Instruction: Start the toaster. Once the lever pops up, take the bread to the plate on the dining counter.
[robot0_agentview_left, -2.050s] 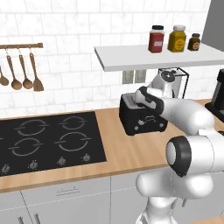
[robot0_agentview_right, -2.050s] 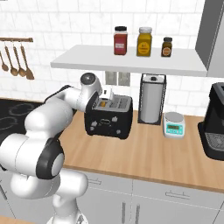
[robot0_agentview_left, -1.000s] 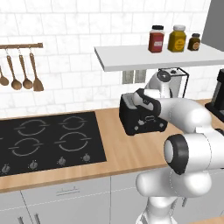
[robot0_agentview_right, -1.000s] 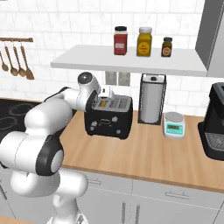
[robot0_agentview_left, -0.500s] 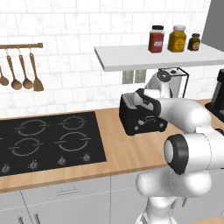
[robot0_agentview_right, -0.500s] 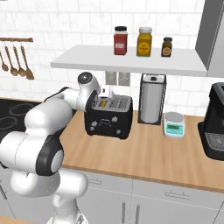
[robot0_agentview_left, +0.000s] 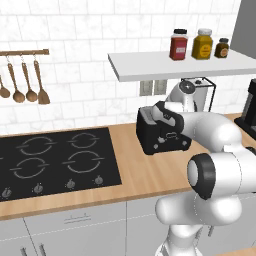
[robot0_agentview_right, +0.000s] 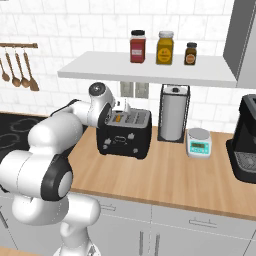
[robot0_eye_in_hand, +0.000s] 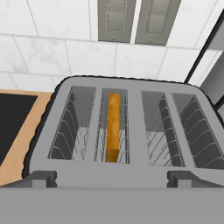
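The white robot arm reaches over the black boxy toaster with a silver slotted top (robot0_agentview_right: 124, 132), which stands on the light-wood surface (robot0_agentview_right: 175, 175) against the white tiled wall, below a white wall shelf (robot0_agentview_right: 150, 70). The end effector (robot0_eye_in_hand: 112, 181) hangs directly above the toaster's top, its two dark fingertips (robot0_eye_in_hand: 39, 178) set wide apart at either side of the appliance and closed on nothing. From the hand camera, a tan slice of bread with a brown crust (robot0_eye_in_hand: 113, 127) sits edge-up, sunk in the second slot from the left; the other three slots show bare wire guides. Two grey wall sockets (robot0_eye_in_hand: 136, 19) are set into the tiles behind the toaster. On the shelf stand a red jar (robot0_agentview_right: 137, 46), a yellow jar (robot0_agentview_right: 165, 48) and a small dark jar (robot0_agentview_right: 190, 53). To the right of the toaster, along the wall, are a paper-towel roll in a dark wire holder (robot0_agentview_right: 173, 112), a small pale-green kitchen scale (robot0_agentview_right: 199, 142) and a black coffee machine (robot0_agentview_right: 245, 140). To the left lies a black hob (robot0_agentview_left: 55, 160), with wooden utensils (robot0_agentview_left: 25, 82) hanging from a rail above it.
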